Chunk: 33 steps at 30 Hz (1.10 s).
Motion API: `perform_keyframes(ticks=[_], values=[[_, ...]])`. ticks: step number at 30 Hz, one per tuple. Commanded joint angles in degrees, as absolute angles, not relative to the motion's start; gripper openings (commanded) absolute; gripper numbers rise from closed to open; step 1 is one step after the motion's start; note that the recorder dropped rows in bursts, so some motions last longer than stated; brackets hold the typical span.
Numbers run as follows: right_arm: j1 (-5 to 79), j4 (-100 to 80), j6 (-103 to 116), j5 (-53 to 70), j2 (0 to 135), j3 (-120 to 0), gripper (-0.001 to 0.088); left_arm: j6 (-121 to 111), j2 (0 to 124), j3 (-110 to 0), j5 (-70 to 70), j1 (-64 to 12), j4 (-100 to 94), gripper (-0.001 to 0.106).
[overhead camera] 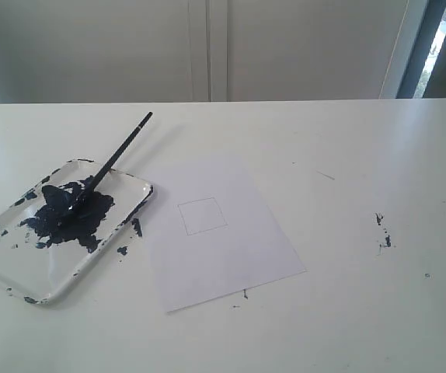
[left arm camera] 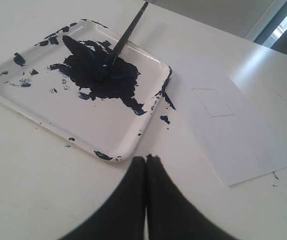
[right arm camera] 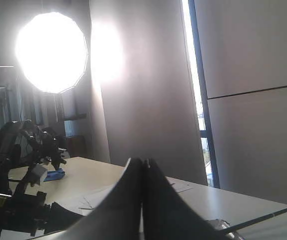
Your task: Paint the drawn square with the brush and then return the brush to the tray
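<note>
Thin black-handled brush [overhead camera: 110,162], tip sunk in dark blue puddle of white blotched tray [overhead camera: 13,249] near table's left edge, handle leaning over far rim; drawn square [overhead camera: 202,215] blank inside, mid-table; left gripper [left arm camera: 146,159], right gripper [right arm camera: 143,161], fingers pressed together, empty

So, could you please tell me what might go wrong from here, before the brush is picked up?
1. The brush tip sits in a thick puddle in the tray; overloaded, it could drip on the paper outside the square.
2. The handle leans over the tray's rim; a nudge might roll it off.
3. The paper looks unfixed and may slide under strokes.
</note>
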<state>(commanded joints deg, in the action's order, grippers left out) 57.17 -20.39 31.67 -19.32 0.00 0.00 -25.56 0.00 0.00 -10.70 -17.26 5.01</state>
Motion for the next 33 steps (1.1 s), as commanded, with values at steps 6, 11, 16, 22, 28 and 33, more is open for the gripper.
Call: perform_keyframes(ticks=[6, 11, 16, 22, 28, 33], values=[[57.17, -20.39, 31.67, -19.32, 0.00, 0.00, 0.0000, -25.56, 0.00, 0.00, -10.70, -17.26, 5.01, 0.000], [57.17, -20.39, 31.67, -19.32, 0.00, 0.00, 0.0000, -23.23, 0.00, 0.00, -10.70, -17.26, 3.50, 0.000], [57.17, -20.39, 31.67, -19.32, 0.00, 0.00, 0.0000, -23.12, 0.00, 0.00, -8.95, -17.26, 3.50, 0.000], [57.17, -20.39, 31.67, -19.32, 0.00, 0.00, 0.0000, -26.27, 0.00, 0.00, 1.72, -17.26, 3.50, 0.000], [57.17, -20.39, 31.67, -19.32, 0.00, 0.00, 0.0000, -27.07, 0.00, 0.00, 2.11, -17.26, 3.50, 0.000], [57.17, -20.39, 31.67, -19.32, 0.00, 0.00, 0.0000, -27.08, 0.00, 0.00, 1.91, -17.26, 3.50, 0.000]])
